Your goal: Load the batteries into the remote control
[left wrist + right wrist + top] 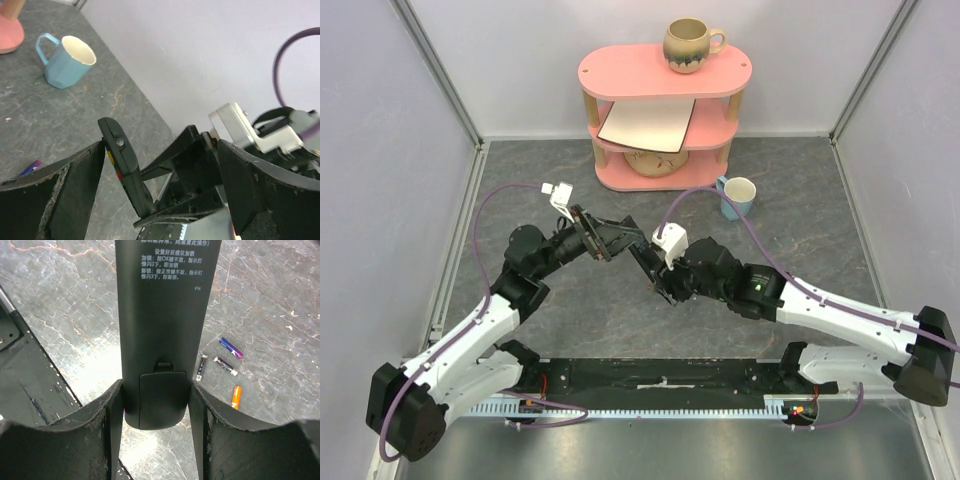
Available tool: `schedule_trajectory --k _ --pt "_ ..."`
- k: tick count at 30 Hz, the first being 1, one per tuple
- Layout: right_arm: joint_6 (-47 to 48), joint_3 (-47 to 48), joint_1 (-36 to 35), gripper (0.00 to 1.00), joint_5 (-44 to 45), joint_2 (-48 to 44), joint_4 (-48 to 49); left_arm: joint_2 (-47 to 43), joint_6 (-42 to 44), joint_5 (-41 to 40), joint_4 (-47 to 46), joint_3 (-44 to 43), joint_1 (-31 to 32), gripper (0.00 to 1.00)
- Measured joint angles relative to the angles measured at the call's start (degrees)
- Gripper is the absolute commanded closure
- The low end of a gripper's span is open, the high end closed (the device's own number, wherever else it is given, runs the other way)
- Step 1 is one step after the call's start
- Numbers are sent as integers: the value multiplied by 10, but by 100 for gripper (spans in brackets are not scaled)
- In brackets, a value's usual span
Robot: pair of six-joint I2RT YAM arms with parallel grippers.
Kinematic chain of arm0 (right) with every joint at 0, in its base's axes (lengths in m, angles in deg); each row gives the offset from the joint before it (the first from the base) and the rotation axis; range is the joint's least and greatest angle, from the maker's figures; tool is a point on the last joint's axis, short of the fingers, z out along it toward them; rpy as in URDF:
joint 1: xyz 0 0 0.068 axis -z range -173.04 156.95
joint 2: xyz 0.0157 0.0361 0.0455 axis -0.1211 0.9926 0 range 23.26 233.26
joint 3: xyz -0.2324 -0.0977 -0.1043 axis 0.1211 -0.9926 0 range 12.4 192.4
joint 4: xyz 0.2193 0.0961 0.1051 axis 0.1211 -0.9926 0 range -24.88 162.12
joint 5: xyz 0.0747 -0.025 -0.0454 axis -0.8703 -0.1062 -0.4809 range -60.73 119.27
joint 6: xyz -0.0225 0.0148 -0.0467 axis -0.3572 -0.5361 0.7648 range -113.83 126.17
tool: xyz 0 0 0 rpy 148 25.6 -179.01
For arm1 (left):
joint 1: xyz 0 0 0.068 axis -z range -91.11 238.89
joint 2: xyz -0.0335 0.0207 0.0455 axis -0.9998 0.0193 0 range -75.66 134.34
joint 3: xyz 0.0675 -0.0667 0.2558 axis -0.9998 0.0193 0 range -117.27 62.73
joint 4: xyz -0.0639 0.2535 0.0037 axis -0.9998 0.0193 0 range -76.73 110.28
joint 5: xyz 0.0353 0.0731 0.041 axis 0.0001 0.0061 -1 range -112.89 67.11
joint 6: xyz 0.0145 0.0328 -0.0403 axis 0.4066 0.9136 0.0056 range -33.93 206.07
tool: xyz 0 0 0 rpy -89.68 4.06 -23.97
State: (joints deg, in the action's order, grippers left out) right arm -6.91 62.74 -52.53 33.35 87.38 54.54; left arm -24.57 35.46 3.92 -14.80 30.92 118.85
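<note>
My right gripper [156, 407] is shut on the lower end of the black remote control [165, 315]. The remote's back faces this camera, and its battery cover [162, 395] is closed. Several batteries lie on the grey table beside it: a blue-purple one [230, 347], two dark ones [225, 366] [201, 367] and an orange one [236, 396]. My left gripper [160, 165] is wide open around the remote's [122, 160] other end, with the remote edge-on by its left finger [75, 190]. In the top view both grippers [605, 238] [645, 262] meet above the table's middle, with the remote [625, 243] between them.
A pink shelf [660, 70] stands at the back, with a brown mug [690, 45] on top and a board and a bowl on the shelves below. A blue mug [737, 196] [67, 61] stands in front of it on the right. A black rail [660, 380] runs along the near edge.
</note>
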Motion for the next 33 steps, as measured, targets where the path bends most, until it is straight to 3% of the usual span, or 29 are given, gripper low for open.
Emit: schedule_trajectory --k 6,10,17,22,28,29,31,32,33 --pt "3 24 -31 100 65 20 -14 18 49 -36 89 -28 21 5" --pt "1 35 -40 100 96 23 -14 20 62 -57 133 -28 26 18" --pt "-4 52 -62 100 136 41 -10 33 64 -83 140 -20 52 30" --pt "-4 61 -78 100 159 63 -9 60 66 -104 141 -21 83 46" --pt "-4 62 -84 100 177 70 -11 70 67 -127 143 -23 94 50" --pt "-4 62 -85 100 180 70 -11 70 67 -130 143 -23 95 54" --pt "-3 62 -87 100 185 70 -11 70 68 -134 144 -24 95 74" --pt "-4 62 -87 100 185 71 -11 70 63 -129 139 -24 95 94" --pt "-4 62 -87 100 187 74 -10 70 63 -130 137 -28 99 98"
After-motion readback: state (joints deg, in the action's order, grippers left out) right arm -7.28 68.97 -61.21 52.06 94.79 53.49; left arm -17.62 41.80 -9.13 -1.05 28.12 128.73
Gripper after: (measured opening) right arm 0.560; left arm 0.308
